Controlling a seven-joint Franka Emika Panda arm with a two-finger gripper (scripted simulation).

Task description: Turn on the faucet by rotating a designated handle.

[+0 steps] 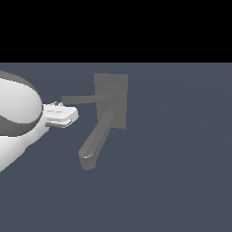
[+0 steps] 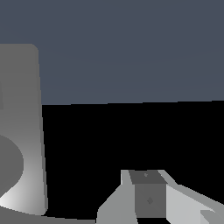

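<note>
Big and white, the robot arm [image 1: 16, 113] fills the exterior view's left, and its claw [image 1: 68, 114] pokes out just under the tip of the handle [image 1: 81, 99], likely getting ready to push it. I cannot tell if the claw is spread or pressed together. Thin and flat, the handle sticks out from the grey faucet [image 1: 111, 99], above its fat, round spout [image 1: 95, 142].

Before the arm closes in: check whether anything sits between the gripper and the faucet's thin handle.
Nothing visible does. In the exterior view the gripper sits just below the free end of the handle, with only bare floor showing in the gap. The thick spout hangs lower, to the exterior view's right, outside that path.
</note>
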